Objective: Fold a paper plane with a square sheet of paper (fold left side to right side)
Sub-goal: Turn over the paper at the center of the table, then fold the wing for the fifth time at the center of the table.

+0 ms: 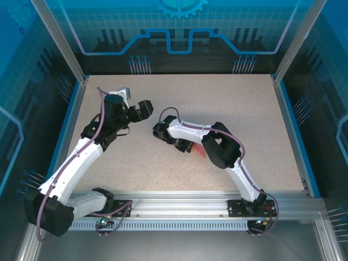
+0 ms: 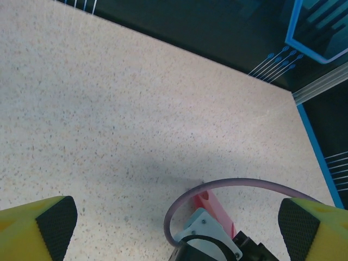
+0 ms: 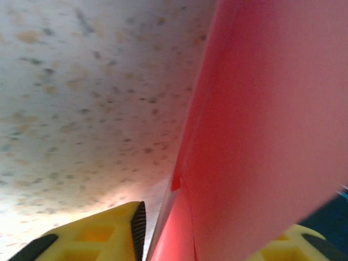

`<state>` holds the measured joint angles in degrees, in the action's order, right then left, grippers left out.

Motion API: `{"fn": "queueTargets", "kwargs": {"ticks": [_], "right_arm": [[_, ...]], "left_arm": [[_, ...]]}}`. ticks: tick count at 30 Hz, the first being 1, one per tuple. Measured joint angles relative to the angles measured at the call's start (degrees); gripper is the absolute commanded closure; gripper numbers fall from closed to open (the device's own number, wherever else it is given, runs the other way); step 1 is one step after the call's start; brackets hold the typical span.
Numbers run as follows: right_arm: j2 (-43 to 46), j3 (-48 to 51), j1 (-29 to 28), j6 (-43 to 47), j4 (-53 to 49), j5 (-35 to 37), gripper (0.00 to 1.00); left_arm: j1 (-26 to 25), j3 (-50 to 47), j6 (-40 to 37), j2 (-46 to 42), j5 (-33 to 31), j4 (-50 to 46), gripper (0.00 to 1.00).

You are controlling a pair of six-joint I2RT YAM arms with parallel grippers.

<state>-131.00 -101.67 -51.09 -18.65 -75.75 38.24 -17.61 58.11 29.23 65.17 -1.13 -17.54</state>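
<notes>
Slippage looks like the chief risk. The right pincer (image 3: 201,239) sits low over the middle of the desk (image 1: 239,103), partly open. The pink-red sheet of paper (image 3: 261,136) runs up between its fingers (image 3: 103,239) without looking pinched, and a slim gap shows beside the near pad. In the overhead view the right arm covers most of the sheet, so I cannot tell how far the folding has got.

If that pincer lifts or swings while an edge is half caught, it could drag the sheet and skew the crease. A raised flap that is not pressed flat may also spring back open. The purple cable (image 2: 228,185) loops just above the paper and could brush it as the wrist turns.

The left pincer (image 2: 176,217) hovers wide open and empty, off to the left and apart from the sheet. Nothing pins the paper down, so a light nudge might slide it across the smooth desk.
</notes>
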Motion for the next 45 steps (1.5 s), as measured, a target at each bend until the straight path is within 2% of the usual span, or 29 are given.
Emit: {"fn": "queueTargets", "kwargs": {"ticks": [5, 10, 15, 20, 26, 30, 37, 45], "right_arm": [[5.11, 4.0, 0.13, 0.72, 3.43, -7.98, 0.32], [18.34, 12.61, 1.33, 0.57, 9.75, -15.93, 0.19], [34.53, 23.56, 6.47, -0.81, 18.36, -21.4, 0.17], [46.93, 34.73, 15.41, -4.04, 28.76, -26.73, 0.12], [56.92, 47.04, 23.63, -9.35, 41.13, -34.14, 0.07], [60.72, 52.48, 27.23, -12.15, 46.53, -37.88, 0.07], [62.42, 55.41, 27.91, -13.53, 49.68, -40.33, 0.07], [62.75, 57.75, 30.16, -13.25, 52.43, -44.52, 0.02]], "left_arm": [[1.05, 0.35, 1.57, 2.34, 2.51, -0.26, 0.01], [3.06, 0.37, 4.15, 5.22, 7.08, -0.17, 0.04], [3.3, 0.35, 6.47, 11.54, 14.03, 0.24, 0.14], [1.51, -0.63, 9.77, 18.58, 19.56, 2.08, 0.14], [-4.66, -1.75, 13.4, 25.33, 23.41, 5.53, 0.15], [-7.78, -1.57, 15.32, 31.36, 25.07, 8.48, 0.21], [-9.38, -0.31, 18.01, 39.1, 27.85, 13.05, 0.38], [-9.35, 3.26, 16.98, 41.77, 29.31, 16.39, 0.77]]}}
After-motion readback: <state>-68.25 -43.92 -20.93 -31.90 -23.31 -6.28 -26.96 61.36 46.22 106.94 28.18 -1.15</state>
